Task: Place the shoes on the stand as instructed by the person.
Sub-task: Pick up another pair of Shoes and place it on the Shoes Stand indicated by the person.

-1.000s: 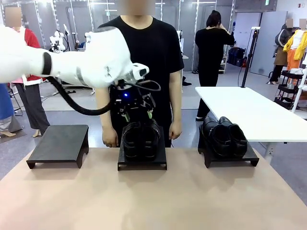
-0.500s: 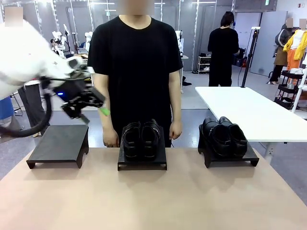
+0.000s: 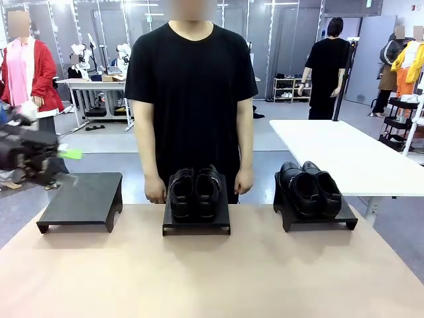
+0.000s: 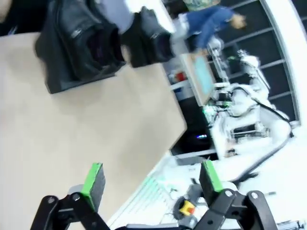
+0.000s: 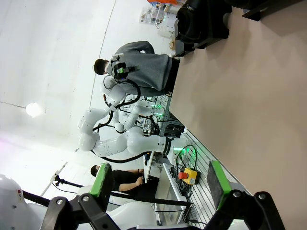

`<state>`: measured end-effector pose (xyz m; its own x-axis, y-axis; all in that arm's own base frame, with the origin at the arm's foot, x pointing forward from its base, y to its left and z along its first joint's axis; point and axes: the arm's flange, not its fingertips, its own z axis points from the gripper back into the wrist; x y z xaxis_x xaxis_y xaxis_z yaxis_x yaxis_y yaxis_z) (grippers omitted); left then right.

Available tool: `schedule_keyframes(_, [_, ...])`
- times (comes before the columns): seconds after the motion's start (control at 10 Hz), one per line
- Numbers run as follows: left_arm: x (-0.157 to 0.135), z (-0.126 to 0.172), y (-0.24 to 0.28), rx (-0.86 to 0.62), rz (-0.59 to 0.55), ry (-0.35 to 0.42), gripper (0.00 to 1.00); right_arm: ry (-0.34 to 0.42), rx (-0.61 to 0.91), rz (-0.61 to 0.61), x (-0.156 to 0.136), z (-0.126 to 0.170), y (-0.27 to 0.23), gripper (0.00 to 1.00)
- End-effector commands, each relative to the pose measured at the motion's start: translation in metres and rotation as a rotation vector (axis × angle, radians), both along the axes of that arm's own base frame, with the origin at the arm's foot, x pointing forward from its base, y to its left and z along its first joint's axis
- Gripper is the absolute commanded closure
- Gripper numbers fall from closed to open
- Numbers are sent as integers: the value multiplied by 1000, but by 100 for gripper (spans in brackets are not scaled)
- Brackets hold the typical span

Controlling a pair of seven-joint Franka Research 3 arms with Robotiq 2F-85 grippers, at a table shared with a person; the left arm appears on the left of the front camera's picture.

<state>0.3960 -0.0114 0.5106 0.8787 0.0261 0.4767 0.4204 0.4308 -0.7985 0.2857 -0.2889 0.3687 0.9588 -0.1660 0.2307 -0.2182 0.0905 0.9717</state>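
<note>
Two pairs of glossy black shoes rest on low black stands across the table: one pair (image 3: 195,192) on the middle stand (image 3: 197,225), the other pair (image 3: 309,188) on the right stand (image 3: 318,222). The left stand (image 3: 82,197) is bare. Behind the middle stand is the person (image 3: 191,86) in a black T-shirt, with both hands hanging at the table's far edge. My left gripper (image 3: 59,164) is blurred at the far left edge, above and left of the bare stand. It is open and holds nothing (image 4: 151,177). My right gripper (image 5: 158,181) is open over the table, far from a shoe pair (image 5: 201,19).
The tan tabletop (image 3: 212,271) stretches between me and the stands. A white table (image 3: 344,152) stands behind on the right. A mannequin in a red jacket (image 3: 30,69) and a walker (image 3: 328,66) are in the background.
My left arm has swung from above the middle stand's shoes out to the far left edge, with the gripper empty. The shoes stayed put. A background walker moved right.
</note>
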Motion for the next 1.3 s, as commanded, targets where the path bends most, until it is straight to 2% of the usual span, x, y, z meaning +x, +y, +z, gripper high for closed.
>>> schedule_keyframes(0.0, [-19,-37,54,-149,-50,72,0,4,-12,3,-3,1,2,0])
schedule_keyframes(0.3, [-52,-83,131,-269,-77,157,0,4,-12,3,-3,1,2,0])
schedule_keyframes(0.5, [-80,-103,169,-343,-94,183,0,4,-12,3,-3,1,2,0])
schedule_keyframes(0.7, [-86,-112,175,-377,-49,176,0,4,-12,3,-3,1,2,0])
schedule_keyframes(0.8, [-73,-114,173,-415,5,144,0,4,-12,3,-3,1,2,0])
schedule_keyframes(0.9, [-94,-115,174,-379,-40,197,0,4,-12,3,-3,1,2,0])
schedule_keyframes(1.2, [-94,-115,174,-379,-40,197,0,4,-12,3,-3,1,2,0])
